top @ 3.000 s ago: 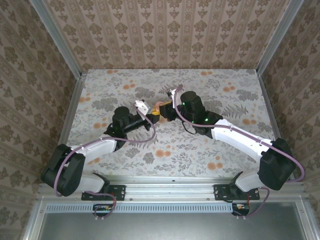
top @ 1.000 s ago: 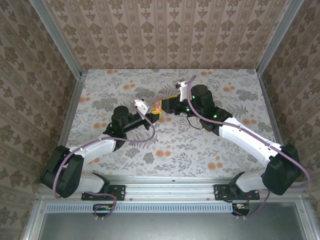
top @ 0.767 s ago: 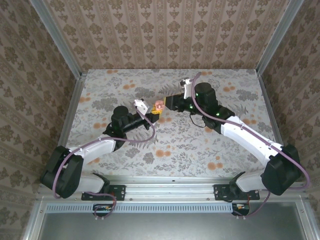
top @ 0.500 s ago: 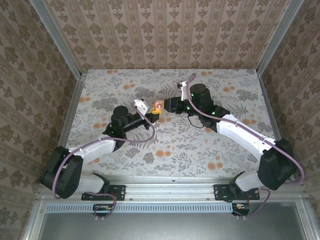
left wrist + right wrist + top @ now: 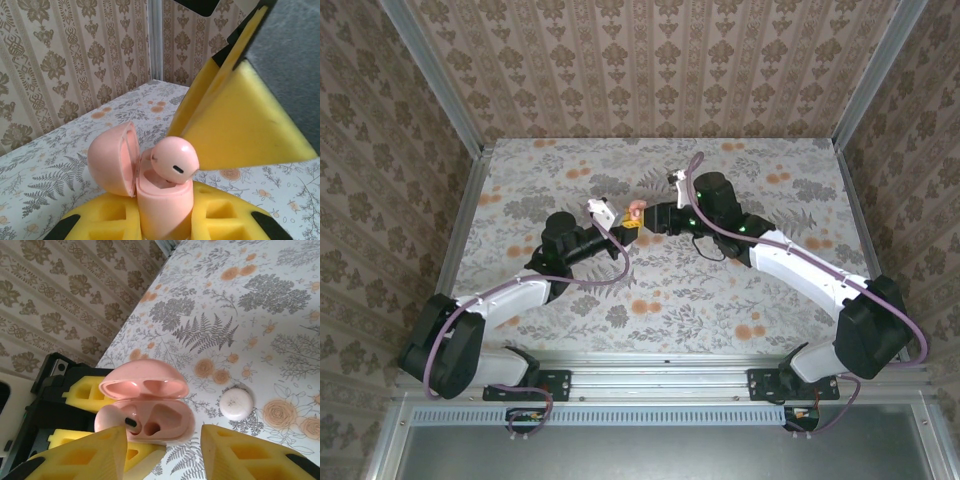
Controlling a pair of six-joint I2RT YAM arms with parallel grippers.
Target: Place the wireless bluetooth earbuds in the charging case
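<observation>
Left tool (image 5: 165,225): closed on the case (image 5: 162,202), holding it upright with the lid (image 5: 112,160) swung open. Right tool (image 5: 163,442): pads apart, gripping nothing. One pad (image 5: 240,130) appears to rest against the earbud (image 5: 174,160), which sits half-seated in one socket, head proud of the rim. Second socket (image 5: 167,417): empty. Pale disc (image 5: 235,405): on the desk (image 5: 280,340) beside the case; whether it is the other earbud cannot be told. Step in hand, as judged: seating the earbud. Handling: press gently along the socket's axis, avoid any sideways shove that could tip the earbud out or twist the case, and keep off the lid.
</observation>
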